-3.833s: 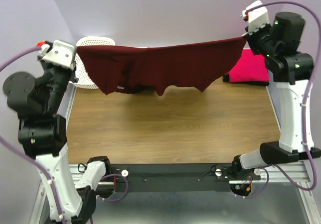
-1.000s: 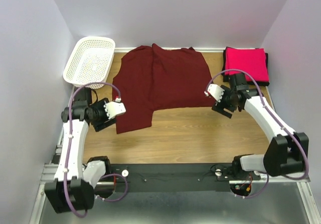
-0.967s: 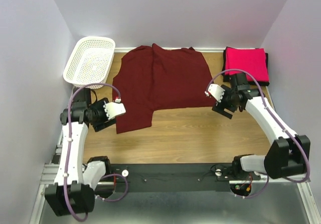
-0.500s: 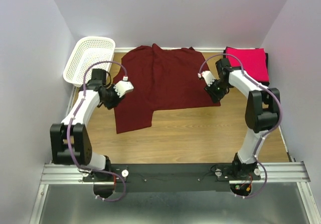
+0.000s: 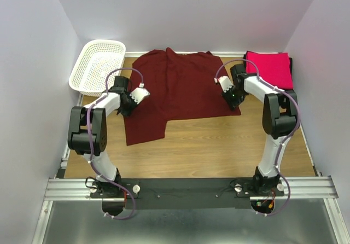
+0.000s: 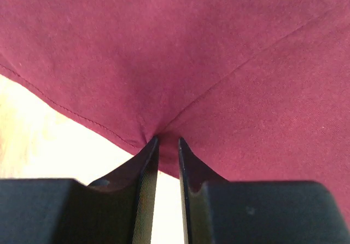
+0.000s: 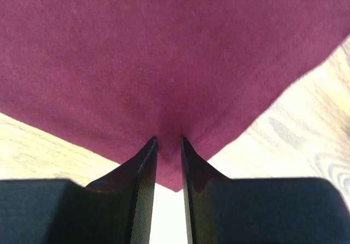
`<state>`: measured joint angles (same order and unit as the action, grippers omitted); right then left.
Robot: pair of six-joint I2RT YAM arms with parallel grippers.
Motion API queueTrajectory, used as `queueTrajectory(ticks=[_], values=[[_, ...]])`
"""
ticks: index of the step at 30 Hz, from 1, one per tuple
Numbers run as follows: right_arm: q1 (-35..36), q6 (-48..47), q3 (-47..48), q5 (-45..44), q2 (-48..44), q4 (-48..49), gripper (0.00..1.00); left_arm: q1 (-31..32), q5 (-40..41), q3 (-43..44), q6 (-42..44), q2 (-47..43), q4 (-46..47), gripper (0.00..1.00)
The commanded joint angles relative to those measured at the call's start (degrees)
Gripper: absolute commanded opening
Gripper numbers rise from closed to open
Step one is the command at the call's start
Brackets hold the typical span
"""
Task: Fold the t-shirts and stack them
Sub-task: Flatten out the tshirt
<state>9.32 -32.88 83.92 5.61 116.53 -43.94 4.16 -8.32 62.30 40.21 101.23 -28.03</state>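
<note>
Table: I saw bare wood on the table [image 5: 219,145] across the lower middle of the top view, with nothing lying between the arm bases and the cloth.
Left gripper: the left gripper [image 6: 167,140] sat on the left border of the maroon t-shirt [image 5: 178,88]. Its fingers were drawn nearly together, and a pucker of the hemmed edge was pinched at their tips.
Right gripper: the right gripper [image 7: 168,140] was down on the shirt's right-hand lower corner. Its fingers were just as close together and nipped the cloth right beside the stitched hem, with wood showing on both sides of that corner.
Relation that mattered: the shirt lay spread flat between the two tools, so its body ran rightward from the left one and leftward from the right one. Each arm held its own side, and neither was the nearer. One flap hung lower in the frame on the left side. I judged that any fold would carry these edges inward over the middle.
Stack: the pink-red t-shirt [image 5: 268,69] lay folded at the upper right, apart from the maroon one, with a black t-shirt [image 5: 291,71] peeking out at its edge.
Basket: the white mesh basket [image 5: 98,66] sat at the upper left, close to the left arm but not touching the shirt.
</note>
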Motion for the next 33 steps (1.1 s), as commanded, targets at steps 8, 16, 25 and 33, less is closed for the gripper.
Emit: queueTrajectory(ticks=[8,16,25,33], values=[[-0.01,-0.95,-24.32,-7.11,-9.38,-0.43,0.26,-0.03,6.47,-16.06,1.45,-10.53,-3.69,0.27],[-0.01,-2.54,-19.87,4.4,-20.38,-15.55,0.34,0.58,1.29,-14.24,4.88,-21.51,-17.57,0.32],[-0.01,2.03,0.0,2.58,-5.55,-12.76,0.32,0.5,-1.7,-0.26,-3.01,-10.55,-10.48,0.33],[-0.01,3.09,-0.59,-2.44,-0.34,-7.83,0.3,0.58,-2.24,0.98,-6.54,-1.13,-3.7,0.33]])
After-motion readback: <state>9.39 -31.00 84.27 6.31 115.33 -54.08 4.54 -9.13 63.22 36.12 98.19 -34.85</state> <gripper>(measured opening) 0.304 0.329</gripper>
